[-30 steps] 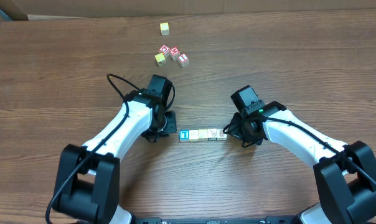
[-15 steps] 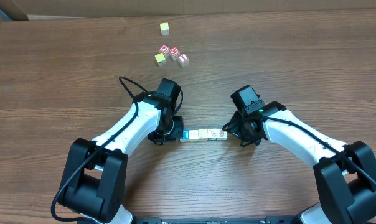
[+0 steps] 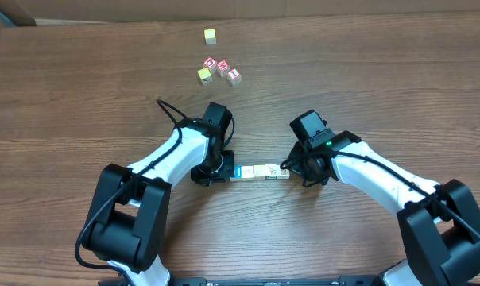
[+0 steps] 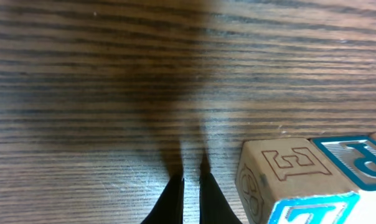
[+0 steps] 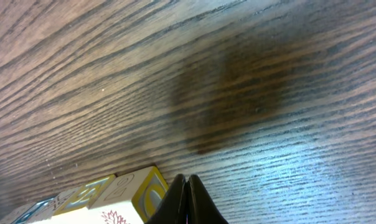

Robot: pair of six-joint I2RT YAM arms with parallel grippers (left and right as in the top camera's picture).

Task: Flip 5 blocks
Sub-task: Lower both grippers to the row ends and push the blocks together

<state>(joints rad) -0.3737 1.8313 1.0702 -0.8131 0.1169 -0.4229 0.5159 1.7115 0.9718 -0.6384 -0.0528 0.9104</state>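
Several blocks [image 3: 259, 171] lie in a tight row at the table's middle; the leftmost shows a blue-framed top [image 3: 235, 171] and the others are pale cream. My left gripper [image 3: 224, 169] is shut, low on the table at the row's left end. In the left wrist view its tips [image 4: 192, 180] rest on bare wood, with the end block [image 4: 287, 174] just to their right. My right gripper [image 3: 290, 169] is shut at the row's right end. Seen from the right wrist, its tips [image 5: 187, 180] stand right beside a yellow-framed block face [image 5: 149, 190]; contact is unclear.
At the back of the table sits a cluster of red-and-white letter cubes [image 3: 223, 68] with a yellow-green cube [image 3: 203, 75]. A lone yellow-topped cube [image 3: 210, 36] lies farther back. A cardboard edge [image 3: 9, 12] shows at the far left corner.
My left gripper has moved right, up to the left end of the row. The right gripper has shifted slightly left toward the row's right end. The blocks look unmoved.
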